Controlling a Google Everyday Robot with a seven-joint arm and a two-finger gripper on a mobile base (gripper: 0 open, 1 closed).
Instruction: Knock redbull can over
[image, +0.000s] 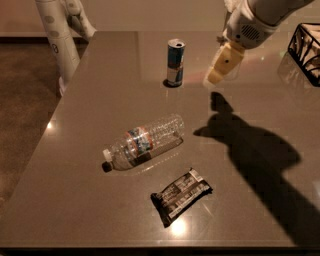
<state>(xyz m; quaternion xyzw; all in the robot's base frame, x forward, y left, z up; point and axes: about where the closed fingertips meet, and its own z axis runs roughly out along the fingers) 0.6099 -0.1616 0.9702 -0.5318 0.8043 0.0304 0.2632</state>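
The redbull can (175, 63) stands upright near the far middle of the brown table (100, 100); it is blue and silver with a silver top. My gripper (218, 74) hangs above the table just to the right of the can, a small gap away and not touching it. Its yellowish fingers (223, 65) point down and to the left, toward the can.
A clear plastic water bottle (144, 142) lies on its side in the middle of the table. A dark snack bar wrapper (181, 196) lies nearer the front edge. A black wire basket (307, 50) stands at the far right. A white robot arm is beyond the table's far left corner.
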